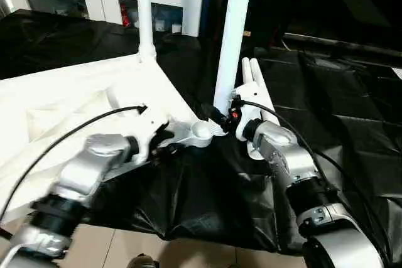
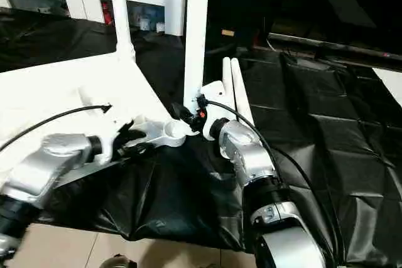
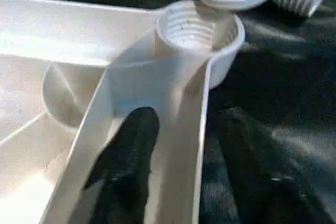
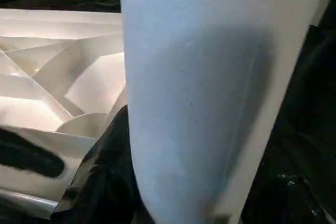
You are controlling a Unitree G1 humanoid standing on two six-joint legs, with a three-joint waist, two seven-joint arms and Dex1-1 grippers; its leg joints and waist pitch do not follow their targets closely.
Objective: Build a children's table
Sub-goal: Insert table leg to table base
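right gripper (image 1: 227, 116) clamps the upright leg (image 1: 233, 36) mid-frame; left gripper (image 1: 164, 139) pinches the tabletop (image 1: 56, 108) rim. keep threads centred over the socket (image 3: 197, 27), then twist.

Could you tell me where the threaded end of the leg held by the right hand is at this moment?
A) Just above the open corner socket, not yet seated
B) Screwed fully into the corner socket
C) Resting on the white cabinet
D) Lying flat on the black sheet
A: in the left wrist view the leg's threaded end hangs just over the open corner socket, its threads wholly exposed, while the right hand grips the upright leg near its base.
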